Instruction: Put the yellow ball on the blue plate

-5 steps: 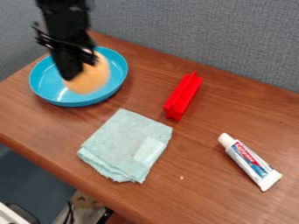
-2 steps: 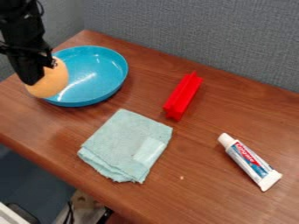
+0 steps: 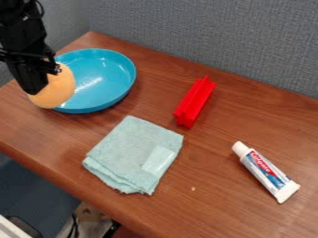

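Note:
The yellow ball (image 3: 56, 91) is an orange-yellow egg-shaped ball at the left rim of the blue plate (image 3: 106, 76), a bright turquoise shallow dish at the table's far left. My black gripper (image 3: 43, 80) points straight down onto the ball, its fingers shut on the ball's upper left side. The ball's top and left side are hidden behind the fingers. Whether the ball touches the plate's rim I cannot tell.
A red ridged bar (image 3: 194, 100) lies right of the plate. A pale teal folded cloth (image 3: 134, 153) lies near the front edge of the wooden table (image 3: 236, 116). A white toothpaste tube (image 3: 265, 170) lies at the right. A grey wall stands behind.
The gripper and the ball moved left, from over the plate's middle to its left rim. Over the last half second they hardly shifted.

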Tool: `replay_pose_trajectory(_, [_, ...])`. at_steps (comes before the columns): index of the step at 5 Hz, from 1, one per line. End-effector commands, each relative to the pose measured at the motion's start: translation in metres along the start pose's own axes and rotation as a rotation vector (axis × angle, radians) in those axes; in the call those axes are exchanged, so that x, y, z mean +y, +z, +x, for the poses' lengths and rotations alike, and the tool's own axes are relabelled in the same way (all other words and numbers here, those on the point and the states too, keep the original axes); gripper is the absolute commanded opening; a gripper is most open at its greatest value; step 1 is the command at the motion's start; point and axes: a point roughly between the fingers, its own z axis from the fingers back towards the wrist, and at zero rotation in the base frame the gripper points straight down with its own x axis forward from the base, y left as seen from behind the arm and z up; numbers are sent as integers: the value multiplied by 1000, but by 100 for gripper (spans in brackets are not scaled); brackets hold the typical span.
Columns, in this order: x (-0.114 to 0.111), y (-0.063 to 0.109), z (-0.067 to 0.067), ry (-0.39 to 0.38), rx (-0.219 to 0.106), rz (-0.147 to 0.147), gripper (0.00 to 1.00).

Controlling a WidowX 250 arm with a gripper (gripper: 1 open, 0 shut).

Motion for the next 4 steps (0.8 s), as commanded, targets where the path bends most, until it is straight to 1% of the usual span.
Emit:
replay_pose_trajectory(1, [0,9,16,-4,-40,7,0])
replay_pose_trajectory(2, [3,5,36,-5,-50,-2,0])
replay_pose_trajectory(3, [16,-2,44,9,-47,5,0])
replay_pose_trajectory(4, [21,-11,52,13,-42,6,0])
